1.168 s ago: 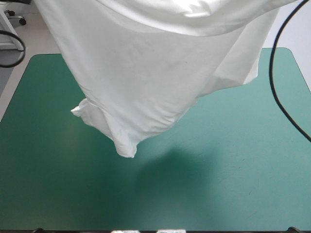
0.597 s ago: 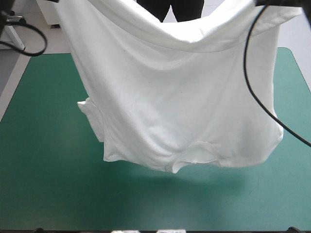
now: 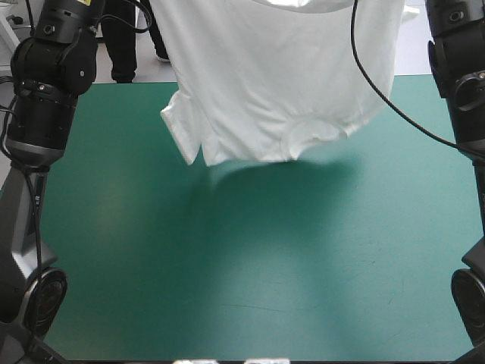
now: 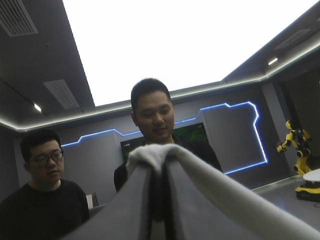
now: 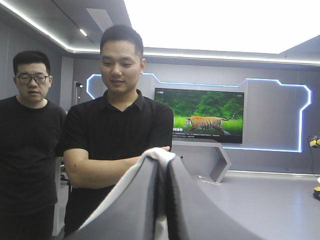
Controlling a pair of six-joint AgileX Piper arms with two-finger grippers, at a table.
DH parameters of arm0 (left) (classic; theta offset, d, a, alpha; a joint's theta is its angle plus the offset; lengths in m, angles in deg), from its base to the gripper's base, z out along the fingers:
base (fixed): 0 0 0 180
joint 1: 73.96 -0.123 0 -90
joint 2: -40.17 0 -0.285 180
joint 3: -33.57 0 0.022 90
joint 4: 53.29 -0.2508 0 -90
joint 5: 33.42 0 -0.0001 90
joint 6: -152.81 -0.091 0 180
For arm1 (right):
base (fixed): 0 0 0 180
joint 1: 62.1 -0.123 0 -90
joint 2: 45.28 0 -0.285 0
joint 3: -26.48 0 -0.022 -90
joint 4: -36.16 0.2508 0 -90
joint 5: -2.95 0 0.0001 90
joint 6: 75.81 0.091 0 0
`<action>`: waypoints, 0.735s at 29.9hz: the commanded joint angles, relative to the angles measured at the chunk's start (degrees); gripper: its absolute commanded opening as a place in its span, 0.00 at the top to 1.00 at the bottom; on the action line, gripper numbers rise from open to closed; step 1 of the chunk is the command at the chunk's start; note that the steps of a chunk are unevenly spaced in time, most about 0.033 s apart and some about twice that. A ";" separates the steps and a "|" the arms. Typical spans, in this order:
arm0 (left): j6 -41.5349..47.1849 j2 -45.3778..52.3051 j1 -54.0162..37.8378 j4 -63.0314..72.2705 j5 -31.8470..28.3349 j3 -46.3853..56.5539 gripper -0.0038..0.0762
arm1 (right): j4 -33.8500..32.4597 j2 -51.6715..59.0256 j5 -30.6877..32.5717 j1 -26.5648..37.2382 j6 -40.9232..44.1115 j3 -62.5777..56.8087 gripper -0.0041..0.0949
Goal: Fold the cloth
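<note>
Over to the high view. The T-shirt (image 3: 280, 68) is seen hoisted above the far half of the table (image 3: 227, 334), spread broad and hung upside down, its upper part lost past the table's far edge. The neckline (image 3: 311, 133) is carried at the lowest edge, over the table's far middle. A short sleeve (image 3: 178, 125) is left dangling toward the table's left side. A soft shadow (image 3: 265, 189) is thrown on the teal-green cover (image 3: 151, 265), closer to the table's centre than the cloth itself. The left arm (image 3: 45, 83) is raised along the table's left edge and the right arm (image 3: 458, 68) along its right edge (neither gripper can be made out from up here, both being cut off above).

Now the left wrist view. The left gripper (image 4: 159, 162) is held high above the table. Its black fingers (image 4: 130, 205) are pressed together to a thin slit, and a white bunch of the T-shirt is pinched at the tips. More fabric is draped down the outer side of one finger.

And the right wrist view. The right gripper (image 5: 162, 162) is likewise lifted well clear of the table. Its fingers are all but closed, a fold of the T-shirt is clamped between them, and a strip of cloth is trailed down one flank.
</note>
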 commanded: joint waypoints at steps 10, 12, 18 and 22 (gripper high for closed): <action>1.16 -7.34 -1.92 1.19 18.30 -3.89 0.96 | 7.86 -2.55 8.28 1.58 -6.07 -4.94 0.98; 1.45 -9.02 -2.24 1.06 22.12 -3.89 0.96 | 9.86 -2.78 9.88 2.74 -6.32 -8.90 0.98; 1.74 -10.48 -2.39 1.18 29.49 2.29 0.96 | 20.50 -1.70 12.68 6.10 -14.20 -25.89 0.98; 3.32 -7.16 -2.18 2.11 29.82 11.18 0.96 | 23.90 1.78 10.68 6.22 -18.36 -37.28 0.98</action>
